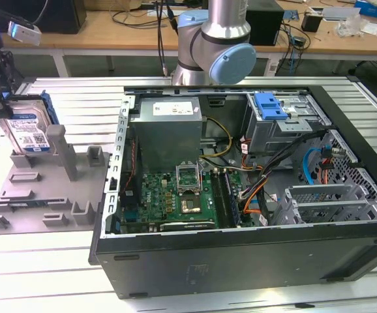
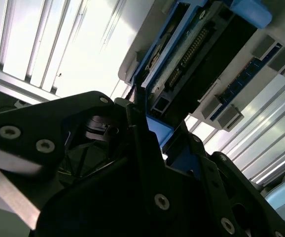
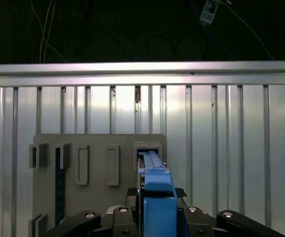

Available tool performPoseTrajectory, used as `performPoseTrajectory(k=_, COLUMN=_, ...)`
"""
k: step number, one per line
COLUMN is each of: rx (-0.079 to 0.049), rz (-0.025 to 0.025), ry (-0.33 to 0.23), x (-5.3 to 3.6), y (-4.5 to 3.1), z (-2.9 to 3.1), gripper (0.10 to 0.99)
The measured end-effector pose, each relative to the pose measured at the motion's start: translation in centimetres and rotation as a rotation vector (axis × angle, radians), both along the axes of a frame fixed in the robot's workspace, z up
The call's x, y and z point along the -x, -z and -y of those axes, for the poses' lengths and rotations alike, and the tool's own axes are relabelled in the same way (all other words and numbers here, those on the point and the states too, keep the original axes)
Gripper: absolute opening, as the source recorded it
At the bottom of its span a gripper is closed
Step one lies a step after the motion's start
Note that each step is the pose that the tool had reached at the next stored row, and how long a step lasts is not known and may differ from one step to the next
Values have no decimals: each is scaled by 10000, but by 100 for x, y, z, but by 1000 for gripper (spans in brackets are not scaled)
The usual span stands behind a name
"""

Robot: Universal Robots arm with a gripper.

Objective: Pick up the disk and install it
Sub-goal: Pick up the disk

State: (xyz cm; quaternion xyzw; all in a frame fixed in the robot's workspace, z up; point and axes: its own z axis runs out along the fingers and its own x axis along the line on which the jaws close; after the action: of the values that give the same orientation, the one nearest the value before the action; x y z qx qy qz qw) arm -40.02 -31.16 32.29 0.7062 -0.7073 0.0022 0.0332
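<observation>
The disk (image 1: 30, 130) stands on edge, tilted, at the back corner of the grey fixture (image 1: 45, 195) on the exterior view's left; its white-and-blue label faces the camera. My gripper (image 1: 4, 104) comes down on it from above, and its black fingers clamp the disk's blue frame. In the first wrist view the blue edge of the disk (image 3: 155, 197) runs between the fingers of the gripper (image 3: 157, 193) down to a slot in the fixture (image 3: 98, 148). The second wrist view shows the disk's connector edge (image 2: 196, 54) beyond the gripper (image 2: 164, 131).
An open computer case (image 1: 241, 261) lies on the slatted metal table (image 1: 45, 274), to the exterior view's right of the fixture. Inside it at the back is a grey drive cage (image 1: 293, 124) with a blue latch (image 1: 270, 104). The arm's base stands behind the case.
</observation>
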Motion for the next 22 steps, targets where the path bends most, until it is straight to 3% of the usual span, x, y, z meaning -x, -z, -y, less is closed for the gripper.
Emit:
performPoseTrajectory(k=5, rx=0, rz=26, ry=1, x=0, y=-65, z=0, gripper=369)
performPoseTrajectory(k=11, rx=0, rz=86, ry=0, x=0, y=-199, z=0, gripper=369)
performPoseTrajectory(k=22, rx=0, rz=186, ry=0, x=0, y=-556, z=0, gripper=369)
